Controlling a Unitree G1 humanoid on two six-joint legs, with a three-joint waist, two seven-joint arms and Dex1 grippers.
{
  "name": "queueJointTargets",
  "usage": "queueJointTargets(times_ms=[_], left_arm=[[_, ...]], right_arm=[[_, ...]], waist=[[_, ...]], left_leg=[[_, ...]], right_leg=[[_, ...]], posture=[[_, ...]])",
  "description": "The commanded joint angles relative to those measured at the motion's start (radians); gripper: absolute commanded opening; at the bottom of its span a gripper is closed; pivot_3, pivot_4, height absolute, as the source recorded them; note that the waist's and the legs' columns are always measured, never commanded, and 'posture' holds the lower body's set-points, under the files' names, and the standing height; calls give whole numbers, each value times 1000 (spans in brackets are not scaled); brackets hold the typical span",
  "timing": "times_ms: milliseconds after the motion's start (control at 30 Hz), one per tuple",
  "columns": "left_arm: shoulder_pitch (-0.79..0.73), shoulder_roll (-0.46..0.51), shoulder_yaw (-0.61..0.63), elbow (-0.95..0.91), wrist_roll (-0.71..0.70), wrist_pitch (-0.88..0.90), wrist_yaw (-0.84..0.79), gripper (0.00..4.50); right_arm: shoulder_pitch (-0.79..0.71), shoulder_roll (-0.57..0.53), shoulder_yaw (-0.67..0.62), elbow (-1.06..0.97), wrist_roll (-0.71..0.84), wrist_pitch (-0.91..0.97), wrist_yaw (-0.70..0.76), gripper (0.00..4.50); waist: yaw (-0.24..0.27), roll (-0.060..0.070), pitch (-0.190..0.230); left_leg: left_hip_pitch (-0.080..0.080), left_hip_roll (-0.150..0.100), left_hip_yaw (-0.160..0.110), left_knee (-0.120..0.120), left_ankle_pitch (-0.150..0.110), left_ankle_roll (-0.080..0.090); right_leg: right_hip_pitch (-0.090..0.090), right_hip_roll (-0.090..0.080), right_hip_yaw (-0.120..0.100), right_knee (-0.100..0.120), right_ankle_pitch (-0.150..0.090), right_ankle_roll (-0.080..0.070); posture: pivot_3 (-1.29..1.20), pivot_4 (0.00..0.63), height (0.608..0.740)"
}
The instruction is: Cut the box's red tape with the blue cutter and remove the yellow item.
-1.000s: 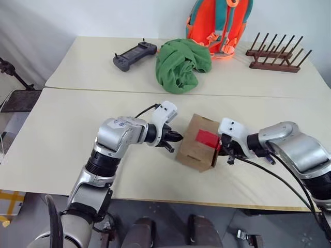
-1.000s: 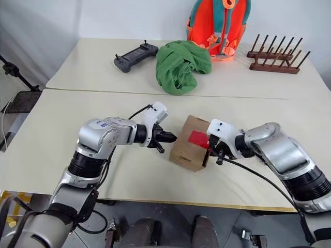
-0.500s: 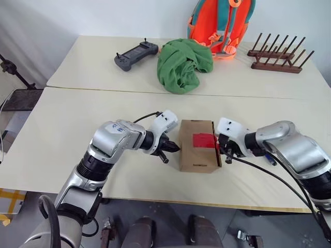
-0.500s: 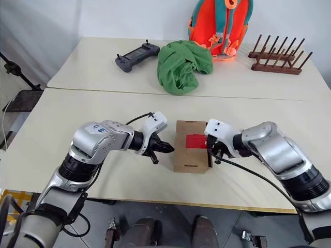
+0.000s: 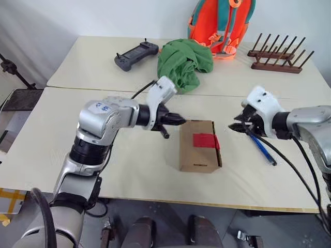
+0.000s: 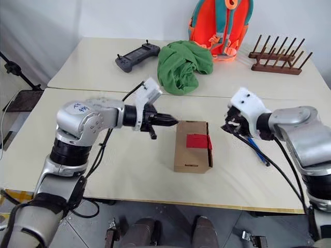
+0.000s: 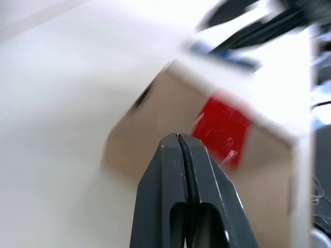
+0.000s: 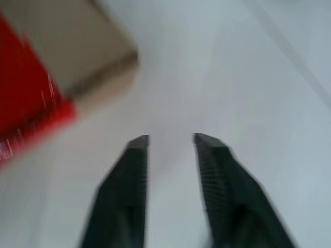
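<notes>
The brown box [image 5: 198,153] lies flat on the near table, its red tape [image 5: 205,140] facing up and running over the right edge. My left gripper [image 5: 179,120] hovers shut just above and left of the box; in the left wrist view its fingers [image 7: 165,170] are pressed together over the tape [image 7: 222,129]. My right gripper [image 5: 234,126] hangs open and empty to the right of the box, apart from it. The blue cutter [image 5: 264,151] lies on the table under my right arm. The yellow item is partly visible.
On the far table lie a green cloth [image 5: 183,64], a dark game controller [image 5: 134,53], an orange backpack [image 5: 220,23] and a wooden rack [image 5: 276,57]. A seam [image 5: 103,91] separates the two tables. The front table edge runs just below the box.
The box went from tilted to lying flat. Both grippers have risen away from it, the right one also moving right and opening.
</notes>
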Motion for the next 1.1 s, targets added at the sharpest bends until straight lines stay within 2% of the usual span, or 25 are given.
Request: queueJointTargets(times_ms=[33, 167, 200, 500, 800, 967, 1100], left_arm=[[-14, -6, -86, 56, 55, -95, -26, 0], [-34, -9, -207, 157, 174, -210, -19, 0], [-39, -14, -219, 175, 190, -231, -22, 0], [-41, -32, -263, 201, 260, -288, -69, 0], [-29, -31, -269, 188, 288, -288, -98, 0], [-25, -36, -263, 180, 292, -278, -98, 0], [-16, -36, -259, 165, 294, -267, -94, 0]], right_arm=[[-24, 34, -33, -14, 28, 48, -43, 2951], [-16, 54, -4, -1, 33, 42, -67, 4284], [-16, 63, 1, 10, 33, 38, -74, 4481], [-10, 93, 24, 54, 36, 9, -97, 4481], [95, -14, 124, 117, -53, -123, -67, 4481], [113, -68, 231, 179, -161, -245, -34, 4481], [127, -80, 223, 189, -178, -276, -15, 4481]], waist=[[-1, 0, 0], [-1, 0, 0], [-1, 0, 0], [-1, 0, 0], [0, -2, -1], [-2, -2, -2], [1, -2, -2]], left_leg=[[0, 0, 0, 0, 0, 0], [0, -1, 3, 0, 0, 0], [0, -1, 3, 0, 0, 0], [0, -1, 3, 0, 1, 1], [1, -1, 3, 1, 1, 1], [1, -1, 3, 1, 1, 2], [2, -1, 2, 2, 1, 2]], right_leg=[[0, 0, 0, 0, 0, 0], [0, 0, -1, 0, 0, 0], [0, 0, -1, 0, 0, 0], [0, 0, -1, 2, 0, 0], [2, 0, -1, 2, 0, 0], [2, 0, 0, 1, 0, 0], [3, 0, 0, 0, 0, 0]], posture=[[0, 150, 740], [0, 150, 740], [0, 150, 740], [0, 150, 740], [0, 150, 740], [0, 150, 740], [0, 150, 740]])
